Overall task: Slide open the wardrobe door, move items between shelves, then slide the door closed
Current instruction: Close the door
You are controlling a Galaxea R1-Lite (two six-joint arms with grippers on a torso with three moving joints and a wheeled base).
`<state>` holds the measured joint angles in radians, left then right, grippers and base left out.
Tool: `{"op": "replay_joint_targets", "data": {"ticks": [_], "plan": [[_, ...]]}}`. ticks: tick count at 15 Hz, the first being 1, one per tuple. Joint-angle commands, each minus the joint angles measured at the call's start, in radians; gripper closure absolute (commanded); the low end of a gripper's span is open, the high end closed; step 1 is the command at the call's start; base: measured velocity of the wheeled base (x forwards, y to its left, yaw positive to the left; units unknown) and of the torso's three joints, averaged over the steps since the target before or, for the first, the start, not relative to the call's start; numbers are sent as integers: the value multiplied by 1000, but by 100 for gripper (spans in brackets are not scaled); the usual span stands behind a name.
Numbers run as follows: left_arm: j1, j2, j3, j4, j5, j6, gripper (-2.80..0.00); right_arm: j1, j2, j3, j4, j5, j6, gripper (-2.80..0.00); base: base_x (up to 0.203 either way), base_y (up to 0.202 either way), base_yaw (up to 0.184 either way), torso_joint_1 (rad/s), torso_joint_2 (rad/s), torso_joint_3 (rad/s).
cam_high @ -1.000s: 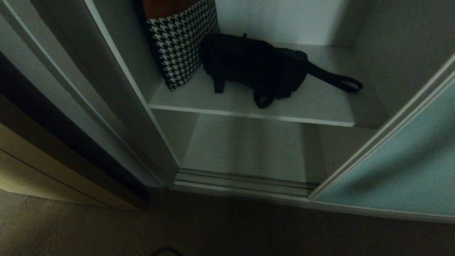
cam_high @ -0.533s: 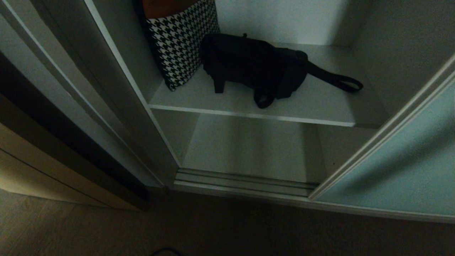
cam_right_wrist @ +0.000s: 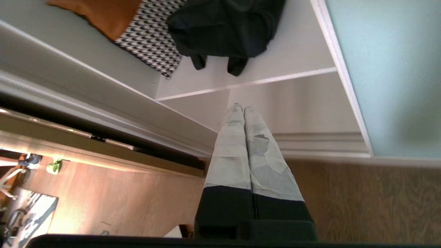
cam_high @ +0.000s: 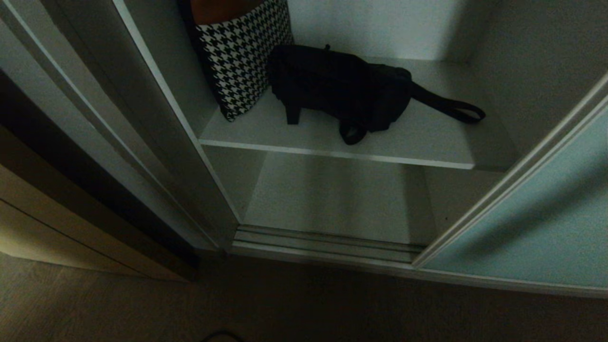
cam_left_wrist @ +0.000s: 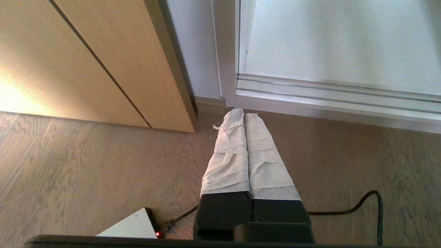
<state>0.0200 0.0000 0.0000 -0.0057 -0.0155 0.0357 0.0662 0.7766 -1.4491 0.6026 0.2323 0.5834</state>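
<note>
— Two shelves show, don't they? Where does the sliding wardrobe door (cam_high: 532, 223) stand?

— Slid aside at the right, its frosted teal panel leaving the opening clear. The upper shelf (cam_high: 418, 142) carries everything; the lower shelf (cam_high: 332, 199) sits beneath it, just behind the floor track (cam_high: 327, 244).

— And the items?

— A black bag (cam_high: 342, 90) lies mid-shelf, its strap loop (cam_high: 456, 110) trailing toward the door. A houndstooth cushion (cam_high: 242, 57) leans at its left, touching it.

— The grippers?

— Neither reaches the shelves. The right gripper (cam_right_wrist: 240, 109) is raised before the opening, pointing at the lower shelf, taped fingers pressed together, holding nothing. The left gripper (cam_left_wrist: 240, 113) hangs over the wooden floor (cam_left_wrist: 86, 165) by the beige cabinet (cam_left_wrist: 103, 62), likewise closed and empty.
</note>
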Motion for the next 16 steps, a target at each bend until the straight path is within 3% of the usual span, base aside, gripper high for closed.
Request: {"op": "replay_joint_targets", "data": {"ticks": [1, 5, 12, 16], "plan": [[0, 2, 0, 0, 0, 0, 0, -5, 68, -5, 0, 0, 8, 0, 0, 0, 0, 0, 0, 0], [1, 2, 0, 1, 0, 0, 0, -114, 157, -10, -61, 44, 34, 0, 0, 0, 0, 0, 0, 0], [0, 2, 0, 0, 0, 1, 0, -313, 249, -11, -163, 226, 37, 0, 0, 0, 0, 0, 0, 0], [0, 2, 0, 0, 0, 1, 0, -344, 275, -8, -173, 257, 38, 0, 0, 0, 0, 0, 0, 0]]}}
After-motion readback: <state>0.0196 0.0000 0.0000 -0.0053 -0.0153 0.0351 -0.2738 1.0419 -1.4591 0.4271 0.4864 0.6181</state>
